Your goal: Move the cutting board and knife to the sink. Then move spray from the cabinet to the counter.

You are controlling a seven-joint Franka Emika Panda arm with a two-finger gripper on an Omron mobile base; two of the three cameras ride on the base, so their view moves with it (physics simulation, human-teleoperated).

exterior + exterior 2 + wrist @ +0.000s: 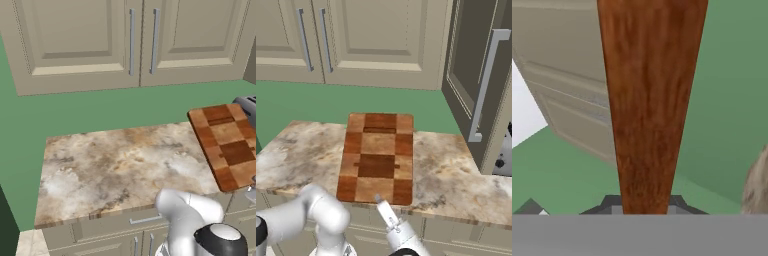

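Observation:
The checkered wooden cutting board (pixel 378 155) is held up, tilted, over the marbled counter (pixel 120 165), its near end at the counter's front edge; it also shows at the right (pixel 227 145). My gripper (pixel 379 201) reaches up from below that near end. In the hand view the board (pixel 649 100) runs edge-on straight up between the two dark fingertips (pixel 612 202), and the gripper (pixel 644 204) is shut on it. The beige wall cabinet (pixel 135 40) hangs above with both doors closed. Knife, sink and spray are out of view.
A grey toaster (pixel 248 107) stands just behind the board's far right corner. An opened cabinet door (pixel 481 85) with a long grey handle juts out over the counter's right part. Drawer fronts (pixel 145 220) run below the counter edge.

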